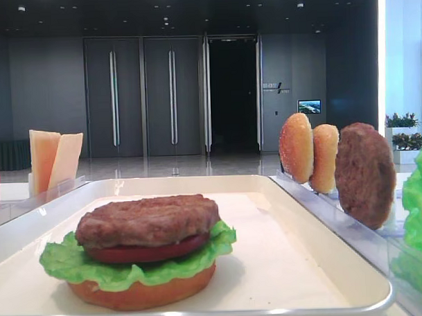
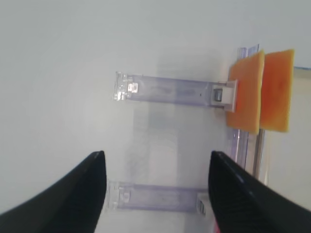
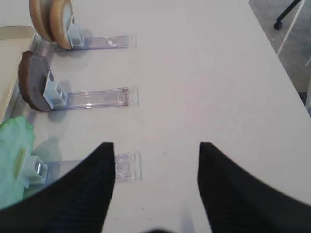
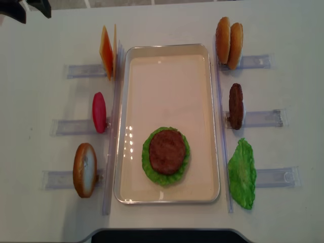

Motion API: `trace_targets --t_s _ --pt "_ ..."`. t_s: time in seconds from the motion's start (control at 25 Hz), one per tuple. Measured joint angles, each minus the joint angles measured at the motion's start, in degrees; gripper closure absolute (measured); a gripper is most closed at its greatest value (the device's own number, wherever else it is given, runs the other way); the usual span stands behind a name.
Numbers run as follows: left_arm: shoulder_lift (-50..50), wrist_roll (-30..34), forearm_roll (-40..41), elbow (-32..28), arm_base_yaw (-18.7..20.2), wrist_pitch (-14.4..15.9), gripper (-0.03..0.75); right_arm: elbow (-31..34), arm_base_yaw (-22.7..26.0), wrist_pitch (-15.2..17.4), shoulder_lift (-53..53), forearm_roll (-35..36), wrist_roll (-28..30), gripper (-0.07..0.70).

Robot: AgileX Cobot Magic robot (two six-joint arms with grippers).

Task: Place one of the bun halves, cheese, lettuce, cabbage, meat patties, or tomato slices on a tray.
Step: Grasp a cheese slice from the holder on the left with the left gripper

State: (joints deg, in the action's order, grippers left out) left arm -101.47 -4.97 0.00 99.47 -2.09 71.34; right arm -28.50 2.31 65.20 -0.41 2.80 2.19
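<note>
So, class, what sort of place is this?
Probably a robot demonstration table in a building lobby: a white tray holding a half-built burger, ingredients like cheese in clear racks, and dark doors behind.

Both end effectors: black, textured, tapered fingers (image 3: pixel 82 194) (image 2: pixel 73 194), matte finish.

Your left gripper (image 2: pixel 155 194) hangs with its two dark fingers (image 2: pixel 73 199) spread wide apart, nothing between them. Your right gripper (image 3: pixel 156 189) is the same: both black fingers (image 3: pixel 243 194) stand well apart, with nothing held, slanting well forward over the table (image 3: pixel 204 73).
</note>
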Motion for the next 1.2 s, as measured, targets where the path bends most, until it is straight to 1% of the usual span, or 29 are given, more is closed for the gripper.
trace_targets --t_s 0.32,0.6,0.72,0.84,1.04,1.12,1.2 --pt "-9.0 -0.1 0.0 9.8 0.0 -0.1 0.217 0.0 0.0 0.0 0.0 0.0 0.0 0.233" --pt "-14.2 -0.2 0.0 15.0 0.0 -0.1 0.217 0.0 0.0 0.0 0.0 0.0 0.0 0.233" --pt "-16.2 -1.0 0.0 16.3 0.0 -0.1 0.217 0.0 0.0 0.0 0.0 0.0 0.0 0.233" --pt "-17.4 -1.5 1.8 17.1 0.0 -0.1 0.217 0.0 0.0 0.0 0.0 0.0 0.0 0.233" --pt "-17.6 -1.6 2.8 17.3 0.0 -0.1 0.217 0.0 0.0 0.0 0.0 0.0 0.0 0.233" --pt "-17.6 -1.7 3.0 17.4 0.4 -0.1 0.217 0.0 0.0 0.0 0.0 0.0 0.0 0.233" --pt "-17.6 -2.2 5.3 17.4 2.0 -0.1 0.217 0.0 0.0 0.0 0.0 0.0 0.0 0.233"
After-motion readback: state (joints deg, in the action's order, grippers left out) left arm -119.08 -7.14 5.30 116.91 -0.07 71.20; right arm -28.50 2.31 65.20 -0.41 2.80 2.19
